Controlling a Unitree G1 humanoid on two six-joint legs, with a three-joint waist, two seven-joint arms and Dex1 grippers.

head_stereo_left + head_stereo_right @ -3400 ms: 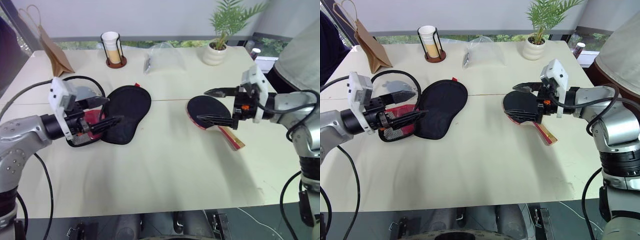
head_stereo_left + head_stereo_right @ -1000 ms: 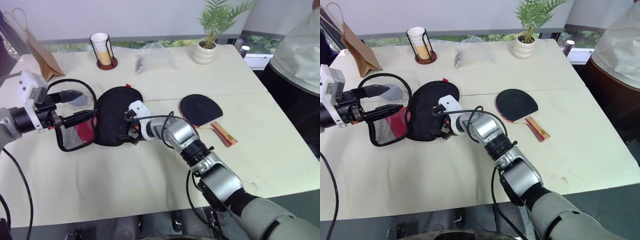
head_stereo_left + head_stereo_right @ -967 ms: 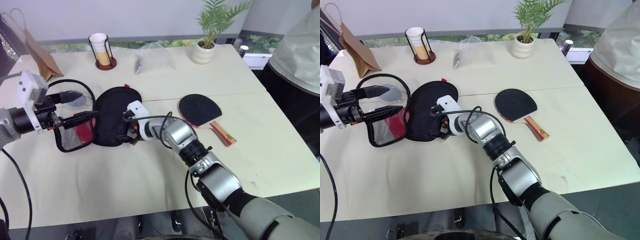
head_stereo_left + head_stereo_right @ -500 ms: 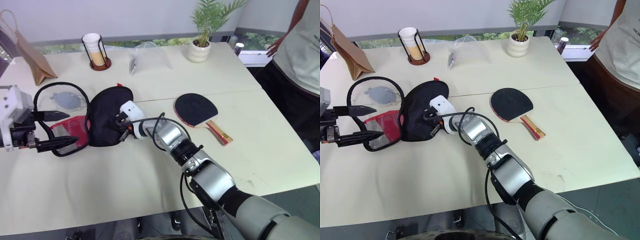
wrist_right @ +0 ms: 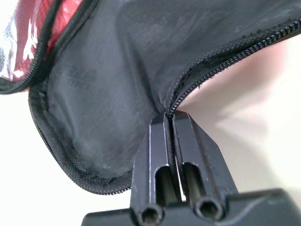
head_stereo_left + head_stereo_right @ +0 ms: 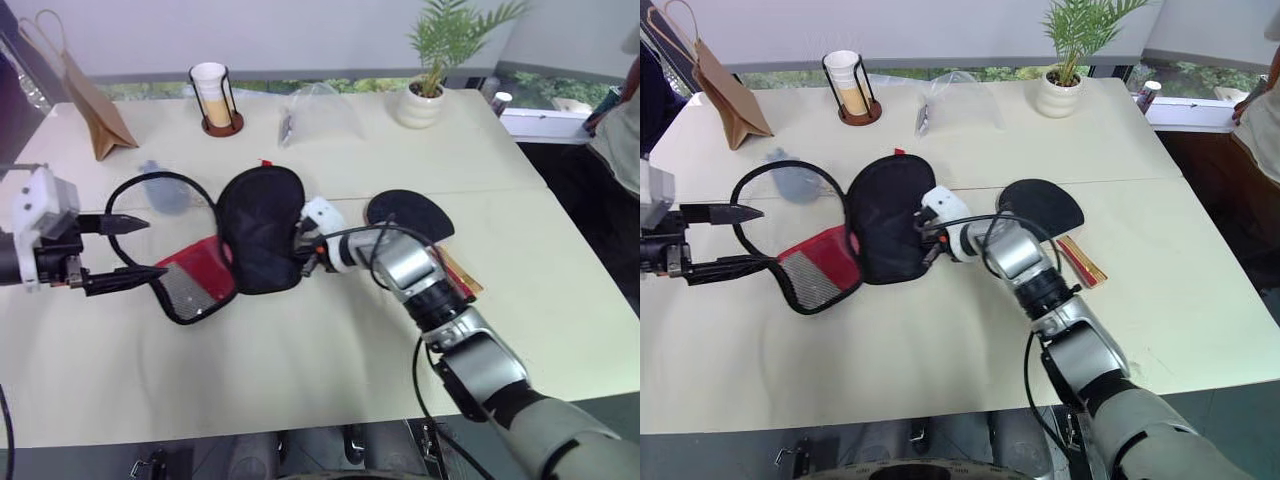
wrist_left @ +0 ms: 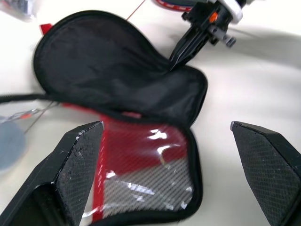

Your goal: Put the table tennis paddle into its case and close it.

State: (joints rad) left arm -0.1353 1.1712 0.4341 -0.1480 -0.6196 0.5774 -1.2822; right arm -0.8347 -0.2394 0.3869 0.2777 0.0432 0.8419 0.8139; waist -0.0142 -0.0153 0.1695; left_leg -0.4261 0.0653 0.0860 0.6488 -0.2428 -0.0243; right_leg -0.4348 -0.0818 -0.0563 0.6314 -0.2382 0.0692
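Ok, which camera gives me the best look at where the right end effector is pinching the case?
The right wrist view: the right end effector is shut on the case at its zipper edge. The left wrist view shows that pinch from across the case; the head views show it small.

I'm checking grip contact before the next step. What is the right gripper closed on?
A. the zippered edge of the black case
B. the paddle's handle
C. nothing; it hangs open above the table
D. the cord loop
A: the right wrist view shows the right gripper pinched shut on the zippered edge of the case, while the paddle lies apart on the table.
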